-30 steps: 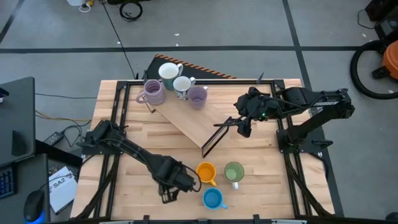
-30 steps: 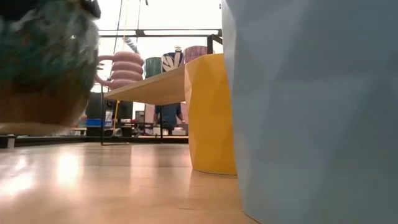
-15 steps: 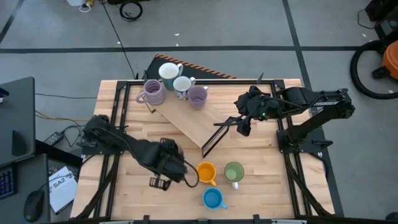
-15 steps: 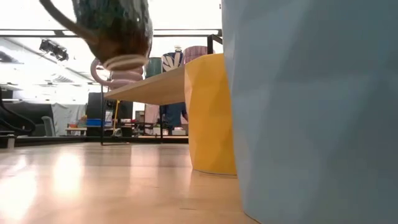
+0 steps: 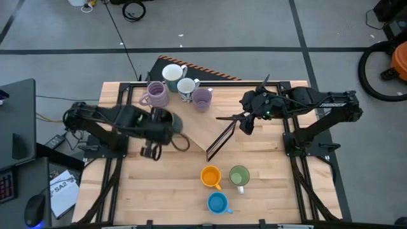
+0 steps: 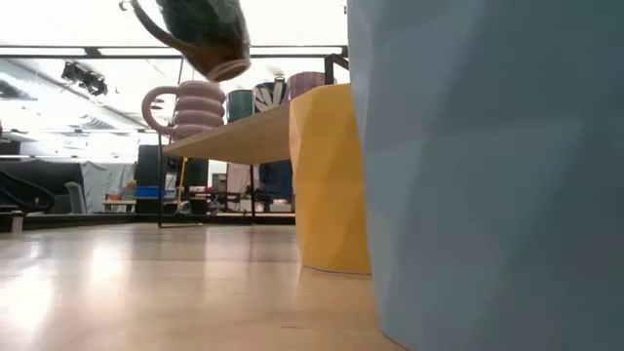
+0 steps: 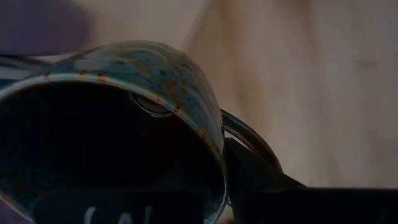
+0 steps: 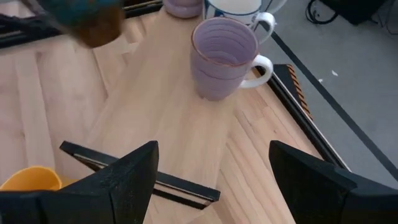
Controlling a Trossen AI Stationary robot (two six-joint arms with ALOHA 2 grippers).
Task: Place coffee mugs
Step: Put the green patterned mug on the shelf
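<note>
— Where is the dark brown mug [image 5: 173, 124]?
— Clamped in the left gripper [image 5: 166, 124], lifted above the table [image 5: 267, 184] beside the raised wooden board [image 5: 194, 124].
— And the right gripper [image 8: 208, 180]?
— Spread wide, near the board's right end.

a: where do things sit around the raised board [image 5: 191, 121]?
b: four mugs stand on its far end: the ringed mug [image 5: 156, 94] at the left corner, two mugs [image 5: 179, 80] behind the middle, another mug [image 5: 202, 99] to their right.
a: and the rest?
b: three mugs [image 5: 221, 183] cluster on the table [image 5: 267, 184] in front of the board, one nearest the front edge. the left gripper [image 5: 166, 124] holds a mug [image 5: 173, 126] over the board's left edge; the right gripper [image 5: 247, 123] hangs near the board's right end.
</note>
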